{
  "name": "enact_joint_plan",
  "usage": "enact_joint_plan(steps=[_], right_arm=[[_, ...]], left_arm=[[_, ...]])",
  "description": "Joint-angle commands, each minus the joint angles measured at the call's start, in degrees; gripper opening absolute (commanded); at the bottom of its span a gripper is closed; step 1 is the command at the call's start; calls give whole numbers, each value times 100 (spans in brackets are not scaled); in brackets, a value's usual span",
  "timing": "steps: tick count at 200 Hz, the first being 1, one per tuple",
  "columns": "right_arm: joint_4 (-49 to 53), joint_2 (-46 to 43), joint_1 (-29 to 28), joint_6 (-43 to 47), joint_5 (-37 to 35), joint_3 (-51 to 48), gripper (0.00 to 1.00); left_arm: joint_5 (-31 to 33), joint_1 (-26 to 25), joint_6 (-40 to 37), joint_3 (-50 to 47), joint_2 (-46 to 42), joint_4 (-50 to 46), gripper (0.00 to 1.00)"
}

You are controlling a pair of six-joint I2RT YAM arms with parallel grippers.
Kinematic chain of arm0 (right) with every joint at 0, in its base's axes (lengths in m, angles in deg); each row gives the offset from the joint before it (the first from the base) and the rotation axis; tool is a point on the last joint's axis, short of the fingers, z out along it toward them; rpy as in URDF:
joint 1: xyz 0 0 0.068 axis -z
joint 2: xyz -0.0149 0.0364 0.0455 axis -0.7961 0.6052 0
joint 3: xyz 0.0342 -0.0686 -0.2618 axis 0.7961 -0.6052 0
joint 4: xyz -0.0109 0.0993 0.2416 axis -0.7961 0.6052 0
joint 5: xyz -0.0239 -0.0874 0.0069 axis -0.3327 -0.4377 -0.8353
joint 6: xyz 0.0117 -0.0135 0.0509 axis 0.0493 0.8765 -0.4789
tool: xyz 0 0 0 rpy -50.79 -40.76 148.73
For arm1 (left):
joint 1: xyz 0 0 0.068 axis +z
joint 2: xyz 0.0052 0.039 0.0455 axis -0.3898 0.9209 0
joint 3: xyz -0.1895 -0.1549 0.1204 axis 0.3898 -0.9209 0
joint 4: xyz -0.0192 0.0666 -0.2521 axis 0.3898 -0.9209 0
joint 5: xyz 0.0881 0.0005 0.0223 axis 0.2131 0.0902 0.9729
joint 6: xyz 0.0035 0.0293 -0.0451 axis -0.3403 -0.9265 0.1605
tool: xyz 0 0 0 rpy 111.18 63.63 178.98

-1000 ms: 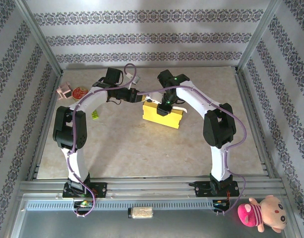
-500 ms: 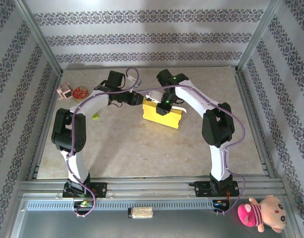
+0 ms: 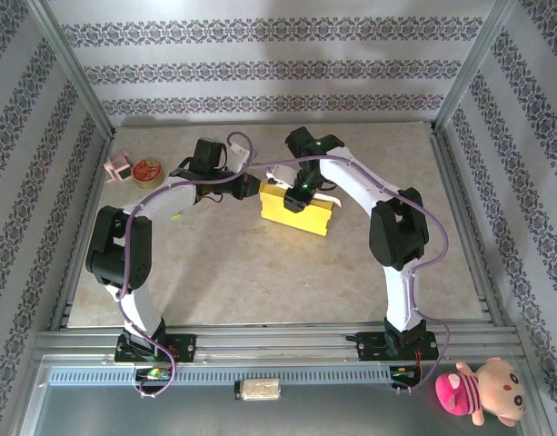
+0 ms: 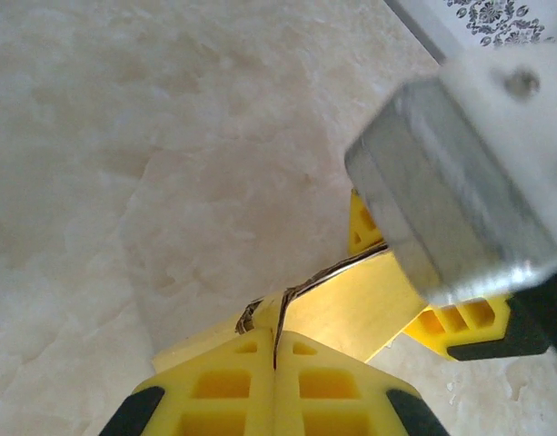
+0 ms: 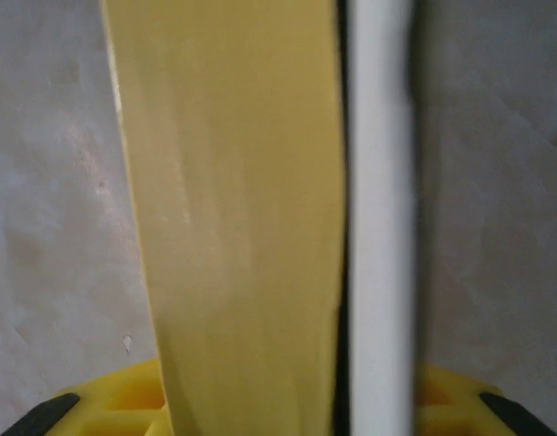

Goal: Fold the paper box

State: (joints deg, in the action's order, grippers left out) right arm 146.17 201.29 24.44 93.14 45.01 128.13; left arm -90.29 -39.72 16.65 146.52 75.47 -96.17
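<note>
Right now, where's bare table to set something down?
Free: near table between the arm bases, up to the box; far right corner. Crowded: far left by the tin, and around the box, with left tool and right tool at it.

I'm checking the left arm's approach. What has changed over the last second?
The left gripper stayed at the left end of the paper box, and its fingers closed on a thin edge of the card. That arm's elbow swung out to the left. The right gripper stayed over the box; the box and the red tin kept their places.
</note>
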Motion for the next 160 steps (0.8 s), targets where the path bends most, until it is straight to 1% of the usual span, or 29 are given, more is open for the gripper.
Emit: enact_joint_plan(steps=[1, 20, 40, 52, 66, 91, 103, 127, 160], right_arm=[[-780, 231, -7, -536, 692, 54, 46], [-825, 98, 1, -703, 866, 188, 52], [-841, 51, 0, -707, 902, 198, 53], [-829, 43, -15, -583, 807, 126, 53], [-814, 20, -58, -370, 576, -38, 56], [-828, -127, -163, 81, 37, -317, 64], [-980, -249, -216, 161, -270, -452, 67], [-1393, -509, -262, 249, -808, -706, 69], [-1703, -742, -298, 358, -1298, -889, 70]], left_arm=[[141, -200, 4, -306, 153, -490, 0], [181, -216, -94, -225, 195, -576, 0], [224, -224, -134, -173, 233, -588, 0], [227, -224, -156, -138, 253, -612, 0], [242, -225, -161, -78, 289, -661, 0], [229, -229, -161, 2, 343, -691, 0], [226, -222, -156, 34, 360, -693, 0], [193, -229, -147, 105, 393, -684, 0], [208, -230, -147, 149, 402, -706, 0]])
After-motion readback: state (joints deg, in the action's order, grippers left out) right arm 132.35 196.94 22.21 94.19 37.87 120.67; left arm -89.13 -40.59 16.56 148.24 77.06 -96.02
